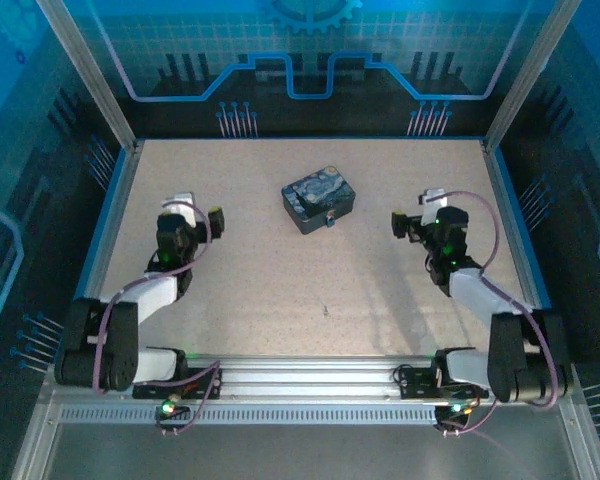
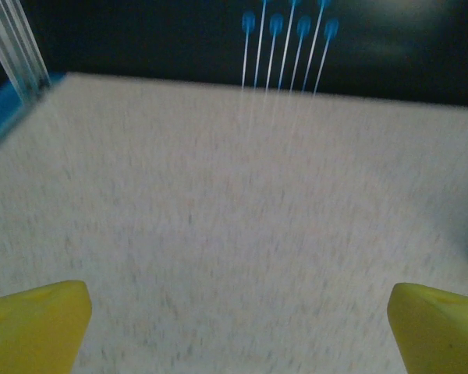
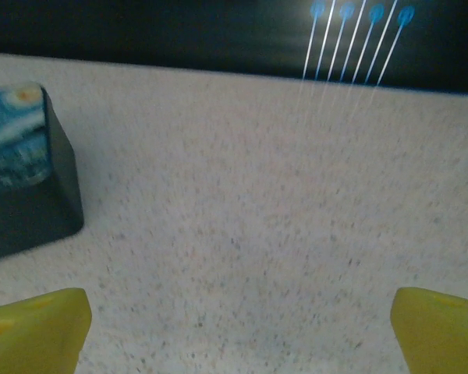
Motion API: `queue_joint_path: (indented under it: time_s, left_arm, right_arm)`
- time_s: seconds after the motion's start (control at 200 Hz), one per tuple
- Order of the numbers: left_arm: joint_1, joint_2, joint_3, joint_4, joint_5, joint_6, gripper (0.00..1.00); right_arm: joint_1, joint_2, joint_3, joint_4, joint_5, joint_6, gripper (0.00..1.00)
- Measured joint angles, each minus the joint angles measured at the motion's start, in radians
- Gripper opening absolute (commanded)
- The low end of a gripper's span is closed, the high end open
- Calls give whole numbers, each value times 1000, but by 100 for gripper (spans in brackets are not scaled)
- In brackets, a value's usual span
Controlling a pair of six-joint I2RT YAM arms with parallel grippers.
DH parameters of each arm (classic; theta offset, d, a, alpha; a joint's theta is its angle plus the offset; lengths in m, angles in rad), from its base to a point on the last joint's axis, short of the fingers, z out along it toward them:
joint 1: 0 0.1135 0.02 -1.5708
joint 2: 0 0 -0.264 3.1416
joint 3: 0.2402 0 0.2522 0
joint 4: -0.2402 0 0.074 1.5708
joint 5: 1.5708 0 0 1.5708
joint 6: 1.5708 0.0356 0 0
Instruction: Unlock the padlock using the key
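Left hand [image 1: 200,208] hangs with its yellow fingertips [image 2: 31,323] spread wide and nothing between them, over bare desk [image 1: 280,290] well to the left of the starry-print tin [image 1: 320,200]. Right hand [image 1: 415,208] is likewise spread and empty, off the tin's right side. Tin sits at an angle on the desk. Padlock [image 1: 330,218] is a small pale speck against the tin's near side, too small to tell more. Key [image 1: 326,311] is a tiny dark speck lying alone, well apart from the tin on its near side.
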Motion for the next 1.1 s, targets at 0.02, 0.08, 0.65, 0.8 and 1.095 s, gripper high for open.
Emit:
queue_joint_path:
  time_s: [0.02,0.08,0.65,0.8,1.095]
  left_arm:
    - [0,-19,19,-18,0,-6,99]
    - [0,-69,68,-74,3,-27,99]
    - [-53,-283,199,-701,183,-429,99]
    - [-165,-282,199,-738,222,-513,99]
    - [-356,-231,166,-658,246,-653,99]
  right_arm:
    - [1,-16,11,-22,1,3,100]
    - [5,-57,34,-85,4,19,100]
    - [317,-189,197,-762,29,335,100]
    - [446,-145,203,-860,-23,458,98]
    - [619,-7,286,-977,-115,588,87]
